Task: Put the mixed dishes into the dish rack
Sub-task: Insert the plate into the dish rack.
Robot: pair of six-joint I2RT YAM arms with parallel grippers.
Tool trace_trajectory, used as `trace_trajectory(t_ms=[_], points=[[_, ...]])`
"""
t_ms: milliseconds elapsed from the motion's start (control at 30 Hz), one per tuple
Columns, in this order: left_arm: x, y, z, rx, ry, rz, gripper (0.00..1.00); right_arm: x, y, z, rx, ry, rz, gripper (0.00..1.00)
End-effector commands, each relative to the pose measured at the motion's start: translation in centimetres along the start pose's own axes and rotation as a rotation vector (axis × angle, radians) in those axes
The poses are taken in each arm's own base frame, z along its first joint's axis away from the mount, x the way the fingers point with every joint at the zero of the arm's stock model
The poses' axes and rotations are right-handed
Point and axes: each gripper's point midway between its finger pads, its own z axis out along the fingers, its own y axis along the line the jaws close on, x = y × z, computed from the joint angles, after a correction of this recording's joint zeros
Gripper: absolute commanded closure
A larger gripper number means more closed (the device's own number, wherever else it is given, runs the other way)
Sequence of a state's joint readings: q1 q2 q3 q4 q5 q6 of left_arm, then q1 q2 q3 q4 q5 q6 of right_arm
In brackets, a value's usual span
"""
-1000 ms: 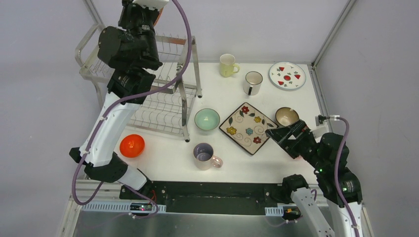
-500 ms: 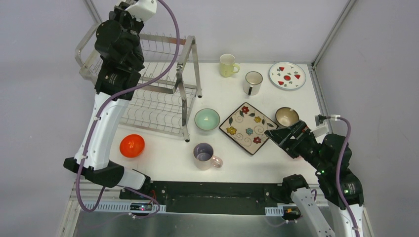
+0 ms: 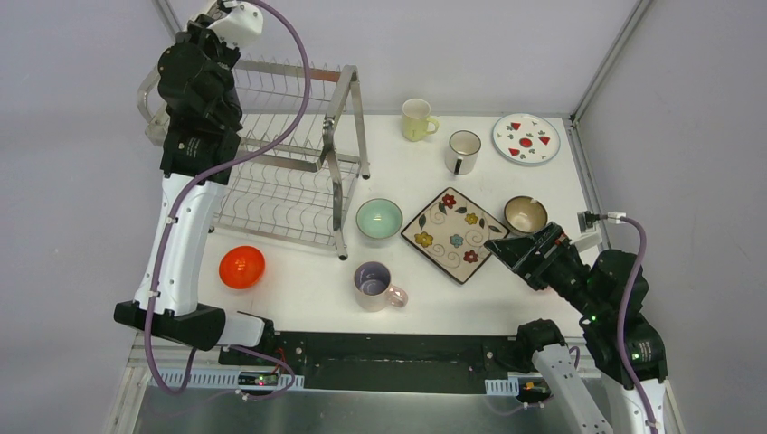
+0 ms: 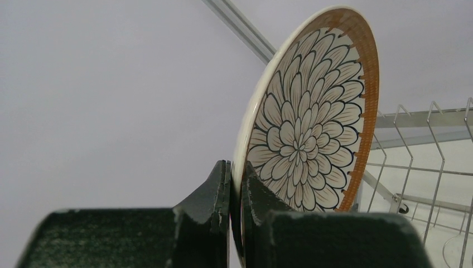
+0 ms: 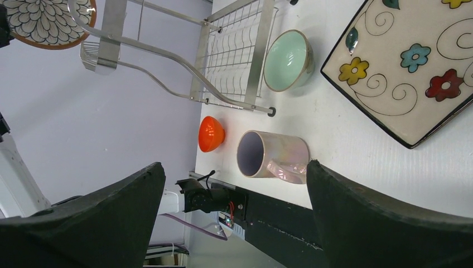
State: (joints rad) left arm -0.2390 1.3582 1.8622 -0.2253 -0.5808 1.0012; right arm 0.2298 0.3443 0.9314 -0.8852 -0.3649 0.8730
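My left gripper (image 4: pixel 235 178) is shut on the rim of the petal-pattern round plate (image 4: pixel 312 123), holding it on edge, high at the far left end of the silver dish rack (image 3: pixel 298 181). The right wrist view also shows that plate (image 5: pixel 47 22) raised above the rack (image 5: pixel 234 61). My right gripper (image 3: pixel 511 249) stands open and holds nothing, by the near right corner of the flowered square plate (image 3: pixel 455 234). On the table lie a mint bowl (image 3: pixel 378 218), orange bowl (image 3: pixel 241 267), brown bowl (image 3: pixel 525 214), pinkish-lilac mug (image 3: pixel 373 284), white mug (image 3: pixel 462 151), yellow mug (image 3: pixel 417 118) and red-fruit plate (image 3: pixel 525 138).
The rack's upright wires (image 4: pixel 429 145) stand just right of the held plate. Grey walls close in the table on the left, far and right sides. The left arm's purple cable (image 3: pixel 298 99) loops over the rack's upper tier.
The left arm has swung left and down with the plate, from over the rack's upper tier to its far left end. The right arm has barely moved.
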Motion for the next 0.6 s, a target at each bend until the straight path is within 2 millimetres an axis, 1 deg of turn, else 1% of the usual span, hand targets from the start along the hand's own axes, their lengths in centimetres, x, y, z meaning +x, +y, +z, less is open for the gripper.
trace_trajectory(t_ms=[0, 133, 233, 400, 567], points=[[-2.2, 4.2, -0.6, -0.112, -0.116, -0.117, 1.00, -0.5, 1.4, -0.1, -0.062, -0.017, -0.014, 0.00], [-0.8, 3.0, 0.0, -0.093, -0.064, -0.115, 1.00, -0.4, 1.2, -0.1, -0.063, -0.021, -0.010, 0.00], [0.4, 1.8, -0.3, -0.048, -0.016, -0.143, 1.00, -0.3, 1.0, -0.1, -0.057, -0.021, -0.007, 0.00], [2.0, 0.6, -0.5, -0.029, 0.045, -0.135, 1.00, -0.3, 0.9, 0.1, -0.051, -0.014, -0.007, 0.00], [3.1, -0.2, -0.4, -0.024, 0.087, -0.111, 1.00, -0.4, 0.8, 0.2, -0.048, -0.015, -0.018, 0.00]])
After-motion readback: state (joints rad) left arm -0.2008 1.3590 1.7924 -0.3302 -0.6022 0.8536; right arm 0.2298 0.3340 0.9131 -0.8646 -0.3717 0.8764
